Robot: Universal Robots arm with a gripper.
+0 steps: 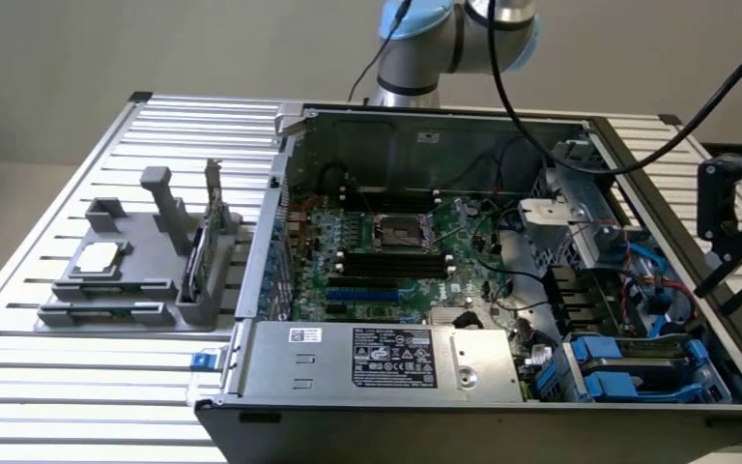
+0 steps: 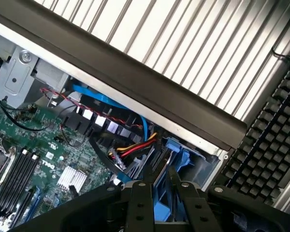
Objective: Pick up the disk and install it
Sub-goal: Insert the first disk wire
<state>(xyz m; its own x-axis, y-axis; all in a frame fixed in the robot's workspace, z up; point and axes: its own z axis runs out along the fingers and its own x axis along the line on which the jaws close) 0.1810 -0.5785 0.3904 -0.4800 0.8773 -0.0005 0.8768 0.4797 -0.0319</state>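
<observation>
My gripper (image 2: 159,182) reaches into the wrist view with two black fingers (image 2: 139,205) standing close together. A strip of blue plastic (image 2: 162,211) shows between them; it looks like the edge of a disk's blue carrier in the bays below, and the gripper holds nothing. It hangs over the corner of the open computer case where the blue drive bays (image 2: 182,155) sit. In the exterior view the black gripper (image 1: 736,253) hovers at the exterior view's right, just outside and above the case wall, higher than the blue drive bays (image 1: 632,372).
The open case (image 1: 281,290) holds a green motherboard (image 1: 385,251), red, yellow and blue cables (image 2: 135,145) near the bays, and a power supply (image 1: 390,358). On the slatted table (image 1: 36,387), a grey fixture (image 1: 120,309) carries a silver chip (image 1: 100,256) and an upright green card (image 1: 215,203).
</observation>
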